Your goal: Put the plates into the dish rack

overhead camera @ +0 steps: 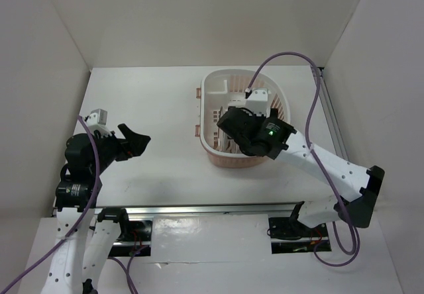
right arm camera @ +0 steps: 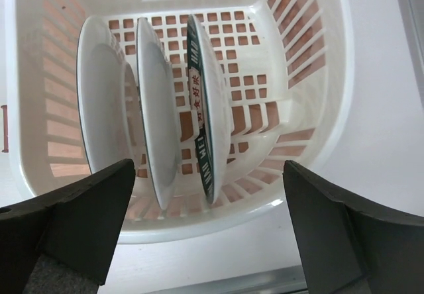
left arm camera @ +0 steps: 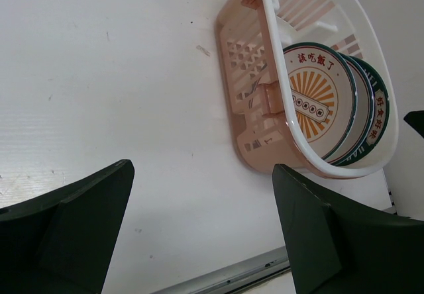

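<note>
The three plates stand on edge, side by side, inside the dish rack (overhead camera: pixel 213 85) on the white table (overhead camera: pixel 146 95). The sunburst plate (left arm camera: pixel 311 95) is at one end of the row, the middle plate (right arm camera: pixel 159 108) is next, and the dark-banded plate (right arm camera: pixel 202 108) is at the other end. The right gripper (right arm camera: pixel 209 167) hangs above the rack, fingers apart and empty. The left gripper (left arm camera: pixel 202 167) is over the bare table, well apart from the rack, fingers apart and empty.

White table (overhead camera: pixel 165 108), faint dark scuff (left arm camera: pixel 203 50) on its surface. Plain white walls (overhead camera: pixel 218 16) enclose it on three sides. Metal rail (overhead camera: pixel 212 209) runs along near edge.
</note>
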`<state>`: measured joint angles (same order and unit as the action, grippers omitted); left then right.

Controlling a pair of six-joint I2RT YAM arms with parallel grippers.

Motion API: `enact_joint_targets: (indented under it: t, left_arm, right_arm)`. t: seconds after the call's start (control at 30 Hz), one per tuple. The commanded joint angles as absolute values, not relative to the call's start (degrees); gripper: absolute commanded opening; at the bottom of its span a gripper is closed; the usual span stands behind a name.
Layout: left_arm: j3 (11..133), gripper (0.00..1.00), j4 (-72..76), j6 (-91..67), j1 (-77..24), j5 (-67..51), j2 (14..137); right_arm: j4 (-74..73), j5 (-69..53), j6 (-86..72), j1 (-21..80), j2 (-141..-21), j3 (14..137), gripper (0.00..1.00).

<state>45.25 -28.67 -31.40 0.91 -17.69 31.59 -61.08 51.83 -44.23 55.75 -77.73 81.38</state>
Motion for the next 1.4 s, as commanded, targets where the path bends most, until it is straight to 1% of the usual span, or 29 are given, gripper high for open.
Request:
enact_joint_targets:
  t: [0.0,0.13,0.2,0.33,0.43,0.57,0.7,0.8,0.87,0.9,1.0,1.17,1.37]
  left_arm:
    - [46.41,0.99,-27.77,-29.45,0.18,-16.96,30.85]
    - [46.41,0.99,-27.77,-29.44,0.18,-16.44,30.32]
    - [46.41,0.99,-27.77,-29.44,0.18,-16.44,30.32]
    - [46.41,0.99,-28.30,-29.44,0.18,-15.91,30.32]
    - [46.41,0.99,-28.30,-29.44,0.18,-15.39,30.32]
    - [46.41,0.99,-28.30,-29.44,0.18,-14.77,29.80]
    - [46.41,0.99,-28.30,-29.44,0.18,-13.72,29.79]
    - [50.43,0.99,-33.63,-29.44,0.18,-11.61,30.32]
    - [51.85,0.99,-35.41,-28.83,0.18,-11.60,29.37]
    - [52.38,0.99,-36.12,-28.31,0.18,-11.08,28.49]
    - [54.92,0.99,-39.54,-27.78,0.18,-9.06,24.79]
    - [54.76,0.99,-43.50,-27.77,-0.88,-7.29,21.37]
    - [54.76,0.99,-43.51,-27.77,-1.41,-6.59,21.53]
  right_arm:
    - [-65.83,54.93,-45.18,56.07,-75.23,85.07,1.00]
    - [-64.52,51.34,-39.23,57.30,-71.47,85.08,1.00]
    - [-60.66,46.86,-35.88,57.83,-69.45,82.37,1.00]
    - [-54.94,39.75,-30.59,57.83,-61.29,77.27,1.00]
    - [-53.79,38.41,-29.79,57.83,-56.70,75.23,1.00]
    - [-58.52,40.07,-29.79,57.83,-50.55,75.76,1.00]
    - [-66.06,44.46,-32.95,57.83,-48.61,76.82,1.00]
    - [-71.35,45.00,-35.85,57.83,-46.07,77.34,1.00]
    - [-71.98,45.00,-36.74,57.83,-43.69,76.21,1.00]
    - [-69.89,41.69,-34.39,57.83,-40.38,76.20,1.00]
    - [-70.92,40.52,-35.24,57.83,-37.01,75.50,1.00]
    - [-72.42,39.29,-35.77,57.13,-35.68,76.10,1.00]
    - [-74.18,39.29,-36.30,57.13,-34.55,76.55,1.00]
